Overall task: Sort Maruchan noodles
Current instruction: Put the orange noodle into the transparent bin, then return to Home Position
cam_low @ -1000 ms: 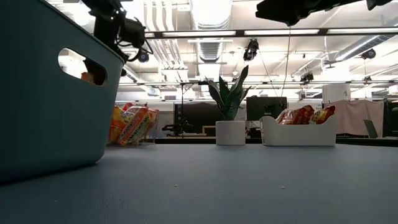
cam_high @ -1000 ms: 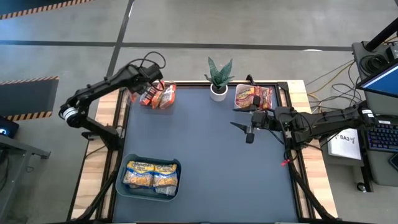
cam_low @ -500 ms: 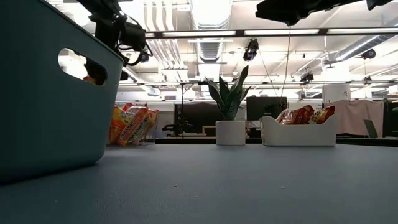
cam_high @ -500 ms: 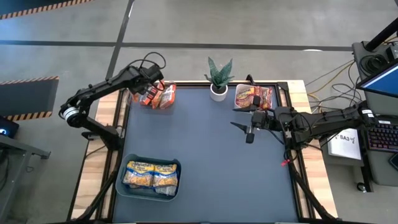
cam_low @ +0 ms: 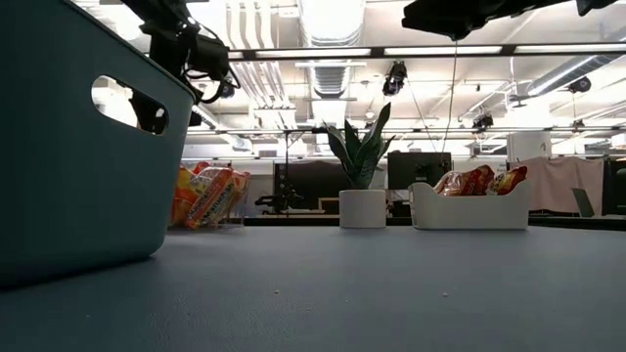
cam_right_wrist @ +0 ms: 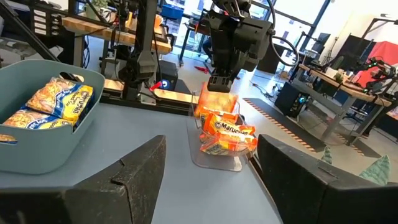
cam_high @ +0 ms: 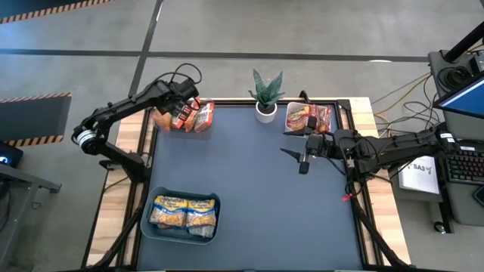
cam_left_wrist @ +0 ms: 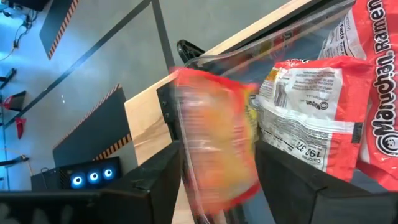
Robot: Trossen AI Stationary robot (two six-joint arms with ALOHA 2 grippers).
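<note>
1. Left gripper (cam_left_wrist: 217, 186): both dark fingers are letting go of an orange ramen packet (cam_left_wrist: 214, 146); packet is motion-blurred in the left wrist view, print unreadable. In the high view the left gripper (cam_high: 175, 108) sits at the far-left corner of the table, over the clear holder (cam_right_wrist: 214, 155).
2. Released packet seen from the right wrist view as an orange packet (cam_right_wrist: 212, 99) falling just above the rest of the stack.
3. Orange and red Maruchan packets (cam_high: 198, 115) stand on edge in the clear holder; the same stack (cam_low: 207, 196) shows in the low view, partly cut off by the teal bin (cam_low: 78, 156).
4. Right gripper (cam_high: 303, 156): fingers spread apart with nothing between them, hovering over the mat right of centre, near the white tray (cam_high: 290, 127).
5. White tray holds red packets (cam_high: 310, 117) at the far-right of the table.
6. Teal bin (cam_high: 151, 227) at the near-left holds yellow-and-blue packets (cam_high: 185, 211).
7. Surface: dark blue-grey mat (cam_high: 257, 204) on a wood-edged table. Potted green plant (cam_high: 266, 94) at the far edge, between holder and tray.
8. Room: grey concrete floor, hazard-striped tape; ceiling ducts and strip lights in the low view; desks and equipment behind.
9. Packet count in the holder cannot be told.
</note>
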